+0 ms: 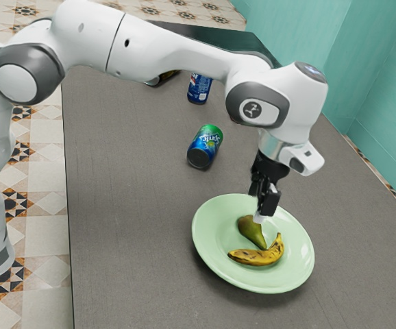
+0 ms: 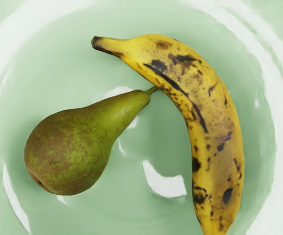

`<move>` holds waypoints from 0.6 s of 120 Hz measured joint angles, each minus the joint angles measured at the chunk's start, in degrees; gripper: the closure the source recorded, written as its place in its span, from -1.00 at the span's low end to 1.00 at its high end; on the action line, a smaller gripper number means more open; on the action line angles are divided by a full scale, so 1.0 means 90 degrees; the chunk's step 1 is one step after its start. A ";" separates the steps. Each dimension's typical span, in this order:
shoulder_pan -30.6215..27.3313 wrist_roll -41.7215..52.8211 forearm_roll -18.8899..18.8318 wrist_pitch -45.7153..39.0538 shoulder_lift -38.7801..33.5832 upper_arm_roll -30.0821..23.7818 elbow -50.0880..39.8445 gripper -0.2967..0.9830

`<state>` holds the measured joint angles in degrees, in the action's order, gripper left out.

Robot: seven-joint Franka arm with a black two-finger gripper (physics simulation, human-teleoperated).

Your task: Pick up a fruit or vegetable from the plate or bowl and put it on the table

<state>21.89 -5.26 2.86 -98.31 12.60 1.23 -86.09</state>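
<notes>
One pear point(image 2: 70, 149) and one banana point(image 2: 215, 127) lie on the plate point(image 1: 208, 233), exterior view's lower right; I can't tell whether your gripper point(image 1: 262, 214) is open.

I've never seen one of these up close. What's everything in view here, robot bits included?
Pear: one, green-brown, on the plate
Banana: one, yellow with dark spots, beside the pear
Plate: one, pale green, on the table
Sprite can: one, blue and green, on the table
Blue can: one, beyond the Sprite can
Unclear item: one, dark and yellowish, partly behind the arm
Table: one, grey-brown, under everything
Walls: turquoise, exterior view's right
Floor: patterned tiles, around the table
Arm: one, white and grey, above the table
Gripper: one, black, over the plate
</notes>
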 joint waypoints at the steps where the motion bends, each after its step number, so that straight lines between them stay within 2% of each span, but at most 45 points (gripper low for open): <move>1: 0.0014 0.0008 0.0002 -0.0017 0.0003 -0.0003 -0.0023 -0.54; 32: 0.0265 0.0301 0.0208 -0.0310 0.0009 -0.0152 -0.0226 -0.54; 54: 0.0287 0.0203 0.0664 -0.0379 0.0076 -0.0108 -0.0306 -0.54; 72: 0.0227 0.0087 0.0848 -0.0516 0.0285 -0.0085 -0.0310 -0.54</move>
<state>23.93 -4.48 10.50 -102.95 15.17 0.46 -88.88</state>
